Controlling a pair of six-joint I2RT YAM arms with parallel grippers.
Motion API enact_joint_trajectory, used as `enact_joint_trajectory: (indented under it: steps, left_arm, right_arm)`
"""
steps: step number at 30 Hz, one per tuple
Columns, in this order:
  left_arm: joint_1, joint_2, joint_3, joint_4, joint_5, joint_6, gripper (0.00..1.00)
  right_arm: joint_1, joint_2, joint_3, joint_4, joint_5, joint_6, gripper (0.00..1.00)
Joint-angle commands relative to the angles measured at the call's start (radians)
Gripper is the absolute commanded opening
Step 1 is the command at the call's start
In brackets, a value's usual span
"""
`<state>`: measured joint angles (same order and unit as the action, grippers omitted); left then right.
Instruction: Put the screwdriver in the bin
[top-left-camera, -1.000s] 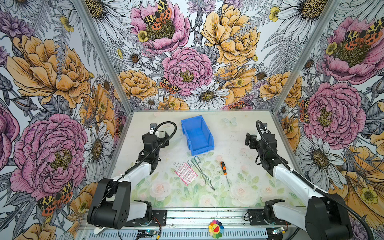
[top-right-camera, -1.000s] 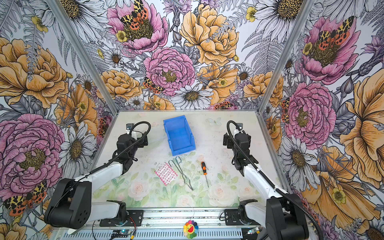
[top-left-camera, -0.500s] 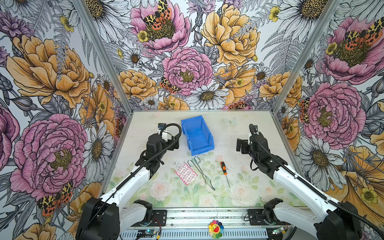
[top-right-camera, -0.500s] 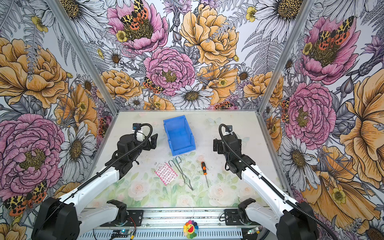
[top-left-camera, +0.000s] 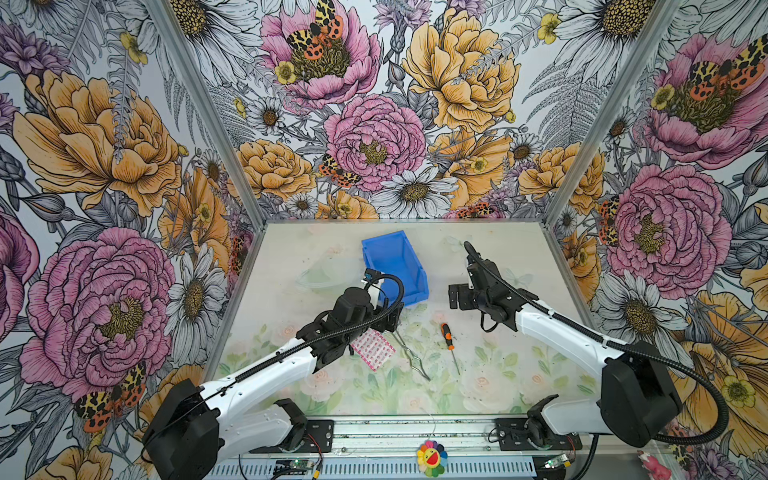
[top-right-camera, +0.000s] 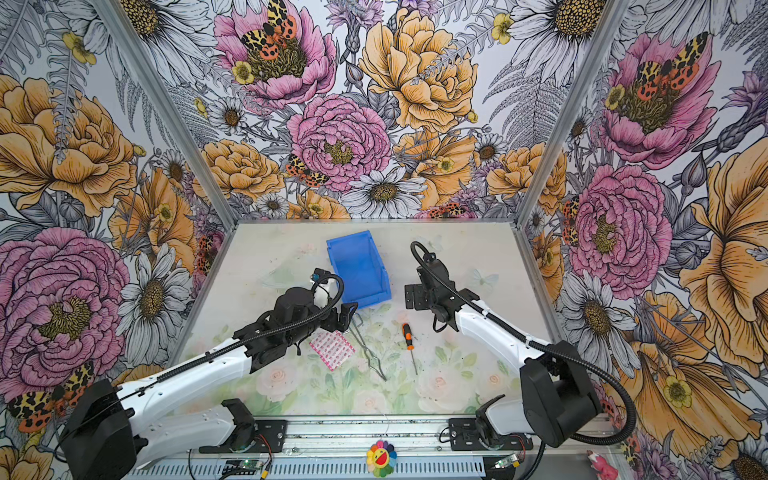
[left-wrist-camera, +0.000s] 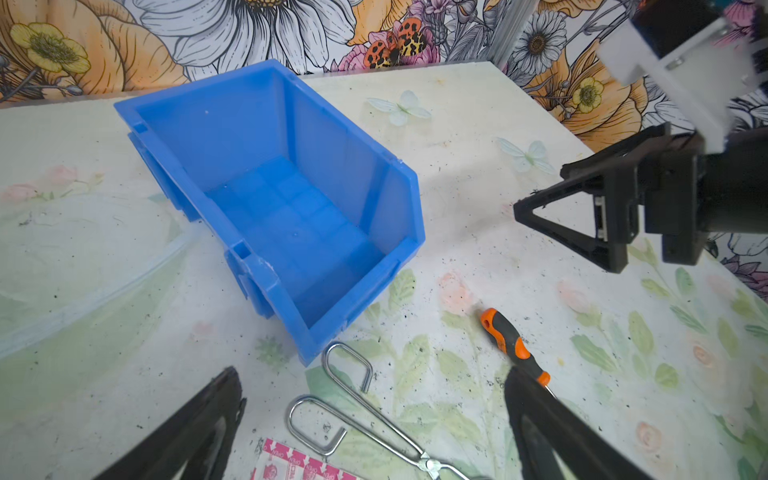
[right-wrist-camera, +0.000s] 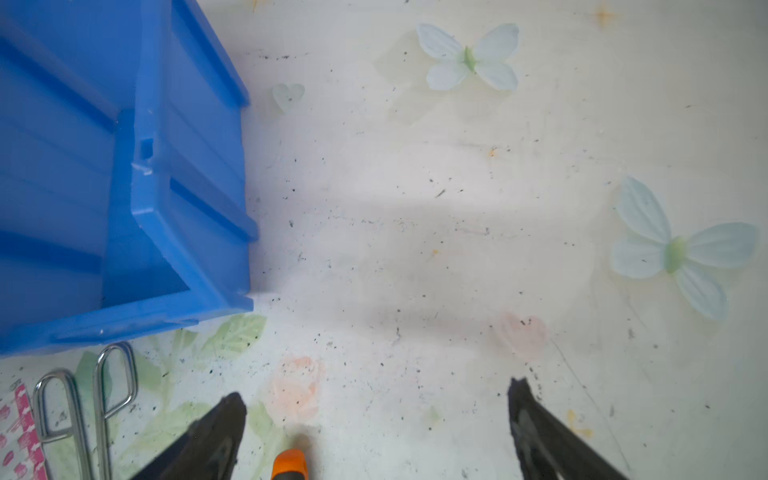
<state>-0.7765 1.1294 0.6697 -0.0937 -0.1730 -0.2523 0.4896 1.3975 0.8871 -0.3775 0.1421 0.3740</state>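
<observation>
Right pincer (right-wrist-camera: 374, 395) spread wide and empty, hanging near the screwdriver (top-left-camera: 447, 335) handle end, likely for room to pinch it. Screwdriver flat on the worktop (top-left-camera: 498, 257), between bin (top-left-camera: 392, 266) and front edge. Left pincer (left-wrist-camera: 372, 374) spread too.

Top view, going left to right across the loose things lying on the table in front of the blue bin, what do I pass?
pink-and-white packet → wire tongs → screwdriver
</observation>
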Motion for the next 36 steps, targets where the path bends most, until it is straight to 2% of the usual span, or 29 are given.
enact_joint_trajectory:
  steps: [1,6,13,15,18,23,26,30,34,36]
  left_arm:
    - [-0.039,0.019,0.032,-0.038,-0.116,-0.087,0.99]
    - [-0.065,0.064,0.054,-0.048,-0.121,-0.098,0.99]
    - [-0.034,0.174,0.109,-0.017,-0.063,-0.014,0.99]
    - [-0.023,0.203,0.125,-0.007,-0.044,-0.001,0.99]
    - [0.000,0.251,0.131,0.023,0.047,0.025,0.99]
    - [0.002,0.269,0.147,0.010,0.079,0.055,0.99]
    - [0.008,0.255,0.133,0.009,0.090,0.069,0.99]
    - [0.031,0.205,0.105,-0.007,0.083,0.095,0.99]
    - [0.079,0.125,0.054,-0.008,0.081,0.096,0.99]
    - [0.098,0.092,0.035,-0.015,0.080,0.104,0.99]
  right_arm:
    - [0.019,0.035,-0.018,-0.003,-0.094,-0.006,0.99]
    - [0.023,0.084,-0.053,0.012,-0.174,-0.054,1.00]
    - [0.028,0.091,-0.127,0.022,-0.278,-0.088,0.99]
    - [0.030,0.089,-0.119,0.020,-0.283,-0.087,0.99]
    - [0.030,0.103,-0.119,0.020,-0.261,-0.072,0.98]
    - [0.033,0.122,-0.110,0.014,-0.260,-0.031,0.93]
    - [0.047,0.133,-0.118,0.012,-0.251,-0.016,0.86]
    - [0.085,0.142,-0.113,-0.004,-0.211,0.002,0.69]
    - [0.100,0.166,-0.127,-0.011,-0.196,0.058,0.61]
    - [0.103,0.168,-0.136,-0.011,-0.191,0.083,0.50]
